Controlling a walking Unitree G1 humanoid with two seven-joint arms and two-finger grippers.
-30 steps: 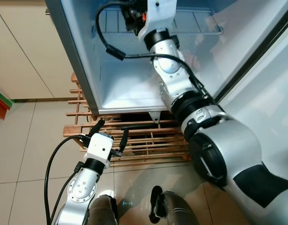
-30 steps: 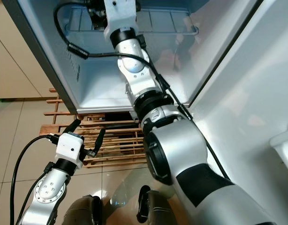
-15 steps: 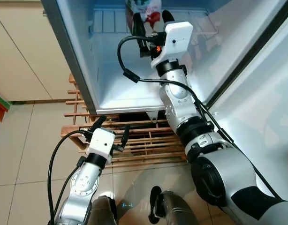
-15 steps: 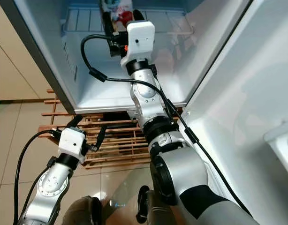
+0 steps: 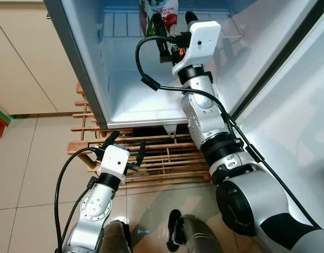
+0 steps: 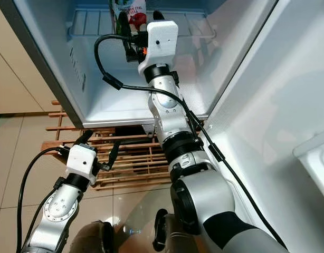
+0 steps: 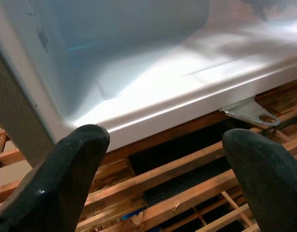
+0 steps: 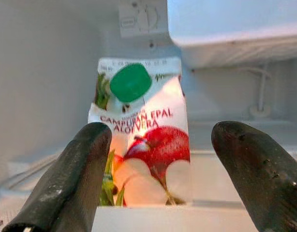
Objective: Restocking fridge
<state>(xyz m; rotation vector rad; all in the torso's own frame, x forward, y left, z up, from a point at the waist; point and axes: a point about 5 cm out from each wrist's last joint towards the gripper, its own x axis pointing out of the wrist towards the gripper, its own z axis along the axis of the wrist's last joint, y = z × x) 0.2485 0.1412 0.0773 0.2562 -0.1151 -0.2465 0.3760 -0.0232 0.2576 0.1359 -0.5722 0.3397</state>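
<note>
Presently, compared with a second ago, the right arm is sitting further back out of the fridge (image 5: 93,79), and the juice carton (image 8: 141,130) that it was hiding is now standing in plain sight. The right gripper (image 8: 158,169) is hovering just in front of the carton, with its jaws spread wide and holding nothing; the fingers (image 8: 73,179) are flanking the carton without touching it. The carton is standing upright on the wire shelf (image 5: 120,23) inside the fridge, near the back wall, with its green cap (image 8: 130,82) facing the gripper. The left gripper (image 5: 124,147) is hanging low in front of the wooden pallet (image 5: 156,158) under the fridge, much as before, with its jaws spread and nothing between them. The fridge door (image 5: 288,121) is standing open at the right.
</note>
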